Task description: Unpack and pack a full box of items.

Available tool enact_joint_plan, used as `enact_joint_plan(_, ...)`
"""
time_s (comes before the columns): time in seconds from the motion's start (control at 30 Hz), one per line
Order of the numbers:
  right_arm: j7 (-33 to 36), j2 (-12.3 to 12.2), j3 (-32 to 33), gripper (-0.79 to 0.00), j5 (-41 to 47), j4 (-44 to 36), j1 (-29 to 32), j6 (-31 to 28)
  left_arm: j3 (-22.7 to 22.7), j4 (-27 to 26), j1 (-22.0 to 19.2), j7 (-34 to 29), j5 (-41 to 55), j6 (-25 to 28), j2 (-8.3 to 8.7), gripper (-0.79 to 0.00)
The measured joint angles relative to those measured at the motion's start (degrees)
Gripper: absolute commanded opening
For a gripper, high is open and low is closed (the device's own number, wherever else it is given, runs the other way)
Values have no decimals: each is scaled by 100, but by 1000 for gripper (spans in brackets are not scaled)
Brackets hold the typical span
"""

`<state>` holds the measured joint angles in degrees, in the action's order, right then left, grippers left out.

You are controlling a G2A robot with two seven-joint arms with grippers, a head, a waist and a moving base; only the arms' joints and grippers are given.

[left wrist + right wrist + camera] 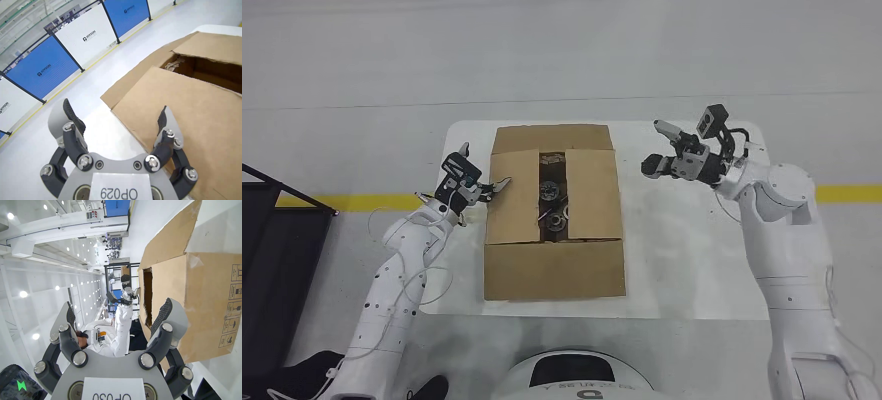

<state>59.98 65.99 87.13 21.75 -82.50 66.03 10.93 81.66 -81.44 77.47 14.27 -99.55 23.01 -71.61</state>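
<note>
Brown corrugated cardboard box [555, 215] sits mid white counter [682, 260], side flaps [594, 195] nearly shut over dark parts [553, 200]. Left claw [115, 104] hangs wide beside its left edge, right claw [118, 302] wide, well apart. Lifting each flap by its inner edge should open it cleanly.

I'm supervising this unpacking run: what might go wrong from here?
1. The open left gripper sits at the edge of the left flap; pulling it may drag the box across the table, since the open right gripper is apart from it.
2. The gap over the items is narrow; reaching in may catch on the box.
</note>
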Motion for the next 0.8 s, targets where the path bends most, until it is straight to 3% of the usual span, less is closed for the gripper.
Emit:
enact_joint_plan(0.13, -368, 52, -82, 0, -312, 350, -155, 368, 0, 0, 0, 0, 0, 0, 0, 0)
enact_joint_plan(0.23, -1475, 145, -552, 0, -417, 1099, -757, 1293, 0, 0, 0, 0, 0, 0, 0, 0)
enact_joint_plan(0.3, -1979, 216, -811, 0, -225, 1725, -1158, 1484, 0, 0, 0, 0, 0, 0, 0, 0)
enact_joint_plan(0.57, -2464, 579, -1743, 0, -84, 3653, -2283, 579, 0, 0, 0, 0, 0, 0, 0, 0)
enact_joint_plan(0.8, -2204, 947, -2458, 0, 77, 4526, -2810, -45, 0, 0, 0, 0, 0, 0, 0, 0)
